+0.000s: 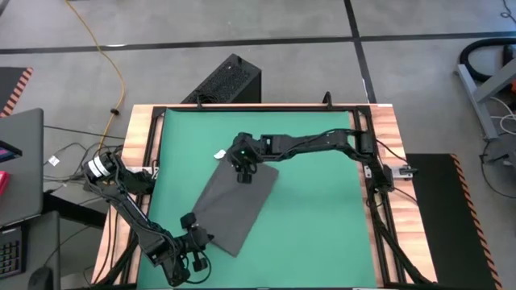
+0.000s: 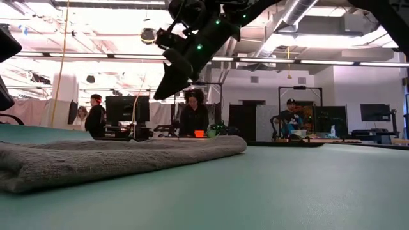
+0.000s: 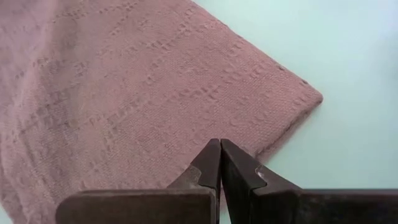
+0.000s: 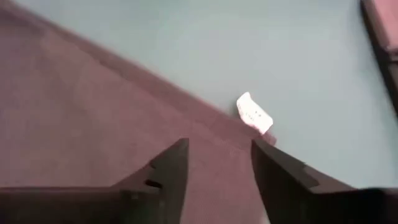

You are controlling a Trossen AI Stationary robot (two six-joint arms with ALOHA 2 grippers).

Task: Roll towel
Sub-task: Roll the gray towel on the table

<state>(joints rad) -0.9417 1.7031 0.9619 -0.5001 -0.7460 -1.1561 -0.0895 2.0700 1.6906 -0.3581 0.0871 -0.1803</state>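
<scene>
While the right tool (image 1: 243, 173) hangs spread above the towel (image 1: 230, 208), the left tool (image 1: 193, 242) is pressed together.

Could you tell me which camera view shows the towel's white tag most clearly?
The right wrist view: the tag shows large at the towel's edge, just beyond the right gripper. The high view shows it only as a small white speck. The low and left wrist views don't show it.
</scene>
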